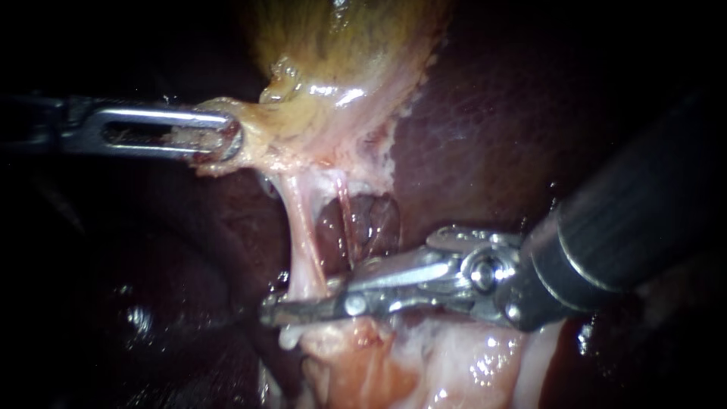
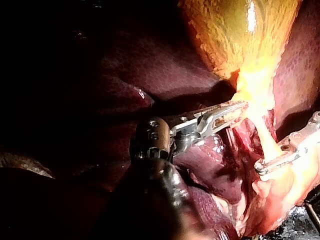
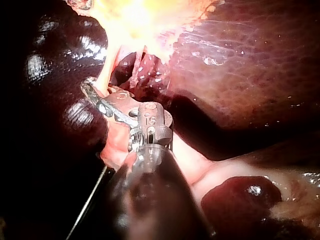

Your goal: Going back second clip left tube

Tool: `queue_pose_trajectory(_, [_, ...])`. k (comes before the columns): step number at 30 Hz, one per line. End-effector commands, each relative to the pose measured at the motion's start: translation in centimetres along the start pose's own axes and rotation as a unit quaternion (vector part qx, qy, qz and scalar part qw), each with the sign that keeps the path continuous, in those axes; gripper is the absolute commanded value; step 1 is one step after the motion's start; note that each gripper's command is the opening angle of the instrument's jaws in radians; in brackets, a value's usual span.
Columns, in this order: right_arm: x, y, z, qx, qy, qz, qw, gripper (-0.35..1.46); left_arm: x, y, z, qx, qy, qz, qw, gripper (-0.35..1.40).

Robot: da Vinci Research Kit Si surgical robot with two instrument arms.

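Two tubes run from the gallbladder point(image 1: 341, 45) down over the liver point(image 1: 485, 136), and my left instrument point(image 1: 226, 140) has its hand pinched on the gallbladder's pale neck, pulling sideways, I judge, to hold them taut and apart. The left tube point(image 1: 297, 242) meets my right instrument point(image 1: 299, 301) at its lower end, lying against that hand, whose jaws show a narrow gap. No brand or label is legible beyond small stamped marks

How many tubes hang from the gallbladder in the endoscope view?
2 below the gallbladder: the pale left tube, crossing the right instrument's tip; a thinner reddish tube beside it. More may be hidden.
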Motion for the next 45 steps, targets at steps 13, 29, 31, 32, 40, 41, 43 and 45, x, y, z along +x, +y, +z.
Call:
queue_pose_trajectory(13, [0.1,0.37,0.15,-0.043,0.055,-0.159,0.9848,0.5,0.0,0.0,0.0,0.0,0.0,0.0,1.0,-0.35])
queue_pose_trajectory(29, [-0.13,0.35,-1.08,-0.048,0.049,-0.276,0.9587,0.5,-0.01,0.0,-0.03,-0.001,0.0,0.0,1.0,-0.35])
queue_pose_trajectory(31, [-0.17,0.32,-1.34,-0.05,0.047,-0.291,0.9543,0.5,0.0,0.0,-0.03,-0.001,0.0,0.0,1.0,-0.35])
queue_pose_trajectory(32, [-0.18,0.31,-1.44,-0.051,0.046,-0.292,0.9538,0.5,0.0,0.0,-0.02,-0.001,0.0,0.0,1.0,-0.35])
queue_pose_trajectory(40, [-0.21,0.31,-1.79,-0.061,0.03,-0.306,0.9495,0.5,0.01,0.0,0.03,0.0,0.001,0.0,1.0,-0.35])
queue_pose_trajectory(41, [-0.22,0.31,-1.78,-0.061,0.029,-0.306,0.9494,0.5,0.01,-0.01,0.07,0.001,0.001,0.0,1.0,-0.35])
queue_pose_trajectory(43, [-0.22,0.32,-1.78,-0.062,0.029,-0.309,0.9485,0.5,0.0,-0.05,0.18,0.003,0.003,0.001,1.0,-0.35])
queue_pose_trajectory(45, [-0.22,0.32,-1.77,-0.062,0.029,-0.31,0.9484,0.5,-0.04,-0.1,0.3,0.006,0.006,0.003,1.0,-0.35])
